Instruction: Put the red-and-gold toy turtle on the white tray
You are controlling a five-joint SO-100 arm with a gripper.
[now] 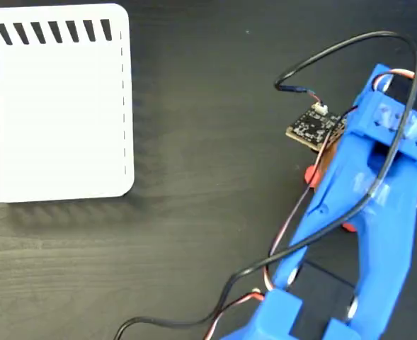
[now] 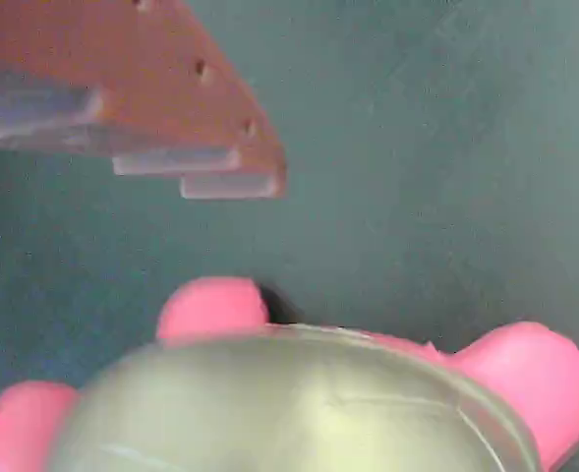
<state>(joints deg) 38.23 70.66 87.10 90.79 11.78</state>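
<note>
The task is looking barely begun: the white tray (image 1: pixel 52 106) is lying bare in the upper left of the fixed view, and the red-and-gold toy turtle (image 2: pixel 299 398) is sitting well apart from it, on the dark tabletop (image 1: pixel 194 212) at the right, almost wholly hidden under the blue arm (image 1: pixel 364 212). In the fixed view only small red bits of the toy are peeking out beside the arm, one near the small circuit board (image 1: pixel 313 127) and one lower down, so the turtle's pose there is hard to read. The wrist view is showing it far better, though blurred: the gold shell is filling the bottom of the picture, with red limbs sticking out at the left, top and right. One finger of the pincer (image 2: pixel 161 108) is hanging over the tabletop above the shell, not touching the toy; the other finger is not showing, so I cannot tell whether the pincer is released or clenched, and nothing is showing as grasped. Judging from this, the grasp, the lift, the carry across the tabletop to the tray and the release are all remaining to be done.
</note>
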